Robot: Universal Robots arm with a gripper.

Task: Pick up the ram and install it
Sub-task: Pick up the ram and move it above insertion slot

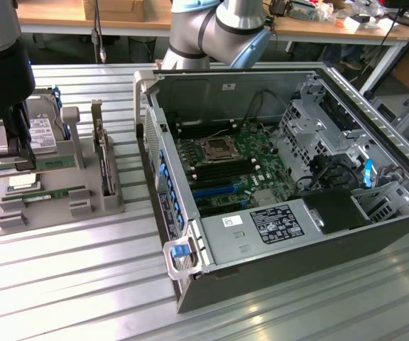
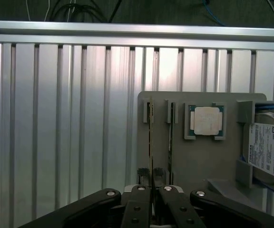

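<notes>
The black pincer (image 1: pixel 11 162) is seen at the exterior view's left, lowered over a grey moulded parts tray (image 1: pixel 94 206) that rests on the ribbed aluminium tabletop (image 1: pixel 69 284). Its fingers are drawn narrow and clamped on a long narrow green ram stick (image 1: pixel 46 165). The stick is held on edge at one of the tray's slots; whether it is seated or raised clear cannot be told. In the wrist view the pincer (image 2: pixel 151 190) is shown gripping this stick (image 2: pixel 150 137), with the board seen edge-on. A second green ram stick (image 1: pixel 48 193) is seated in the neighbouring slot. Also carried on the tray are a square silver processor chip (image 2: pixel 206 120), a labelled hard drive (image 2: pixel 270 152) and a dark expansion card with a metal bracket (image 1: pixel 105 167). An open grey computer case (image 1: pixel 332 263), its green motherboard (image 1: pixel 261 167) exposed, is set beside the tray, toward the exterior view's right.
</notes>
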